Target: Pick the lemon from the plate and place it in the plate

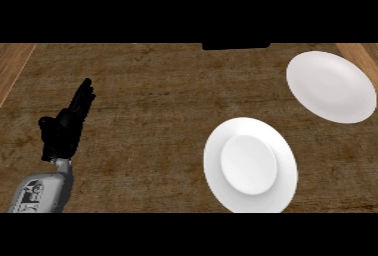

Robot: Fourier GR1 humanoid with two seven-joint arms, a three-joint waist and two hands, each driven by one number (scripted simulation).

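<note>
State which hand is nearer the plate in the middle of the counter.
Left, by default. The left hand rests open, fingers up, at the view's left, well apart from the near plate. The right hand is not in view, so its position cannot be told.

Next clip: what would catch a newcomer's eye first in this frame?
Two white plates stand out against the brown counter: the near plate at lower centre-right and the far plate at upper right, both with nothing on them. No lemon shows anywhere. At the left, the black left hand rests open with fingers pointing up; the right hand is out of view.
</note>
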